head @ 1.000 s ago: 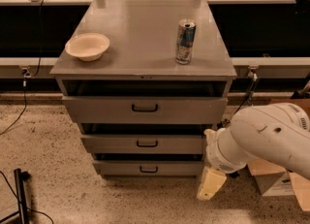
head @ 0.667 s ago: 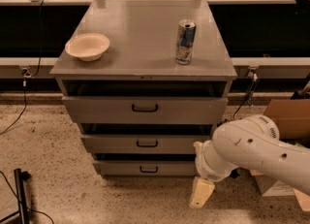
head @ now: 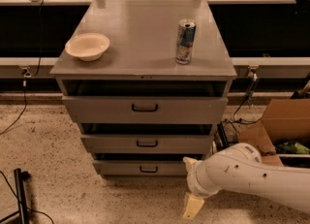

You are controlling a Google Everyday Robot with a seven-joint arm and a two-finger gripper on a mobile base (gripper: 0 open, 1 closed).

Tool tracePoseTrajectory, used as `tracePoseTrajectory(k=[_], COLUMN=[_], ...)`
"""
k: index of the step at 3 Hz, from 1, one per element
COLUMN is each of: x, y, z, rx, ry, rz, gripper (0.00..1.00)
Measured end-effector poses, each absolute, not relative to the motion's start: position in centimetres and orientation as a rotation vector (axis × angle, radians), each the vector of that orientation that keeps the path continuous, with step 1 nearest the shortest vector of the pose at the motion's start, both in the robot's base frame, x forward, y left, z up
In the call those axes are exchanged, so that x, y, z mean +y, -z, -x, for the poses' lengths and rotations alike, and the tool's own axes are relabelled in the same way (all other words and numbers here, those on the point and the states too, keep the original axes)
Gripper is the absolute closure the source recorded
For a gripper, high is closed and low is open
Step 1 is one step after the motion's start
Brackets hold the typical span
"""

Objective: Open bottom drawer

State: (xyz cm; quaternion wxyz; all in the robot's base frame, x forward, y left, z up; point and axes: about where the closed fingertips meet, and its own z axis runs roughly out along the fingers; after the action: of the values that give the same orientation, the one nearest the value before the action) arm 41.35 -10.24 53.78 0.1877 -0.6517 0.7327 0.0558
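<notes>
Cabinet (head: 145, 34): grey, three drawers stacked; a dark gap above each front
Bottom drawer (head: 121, 168): lowest front, just above the speckled floor (head: 58, 179); set back beneath the middle drawer (head: 111, 144); interior not visible; small black bar handle (head: 148, 169) at its centre
Top drawer (head: 97, 109): tallest front, larger handle
Cabinet top: cream bowl (head: 87, 46) at left; upright can (head: 185, 41) at right, well apart
Arm (head: 252, 177): white, entering from lower right
Gripper (head: 193, 205): low, near the floor, in front of the bottom drawer's right end; apart from the handle; holding nothing; open wide
Cardboard box (head: 283, 119): on the floor, right of the cabinet
</notes>
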Motion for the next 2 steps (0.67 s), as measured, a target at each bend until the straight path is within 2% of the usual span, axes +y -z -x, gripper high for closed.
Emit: tracePoseTrajectory(k=[2], x=[-11.3], y=[-53.5], z=[-43.3], rx=[2.031], ry=[-0.096], rz=[1.775], gripper=[0.0])
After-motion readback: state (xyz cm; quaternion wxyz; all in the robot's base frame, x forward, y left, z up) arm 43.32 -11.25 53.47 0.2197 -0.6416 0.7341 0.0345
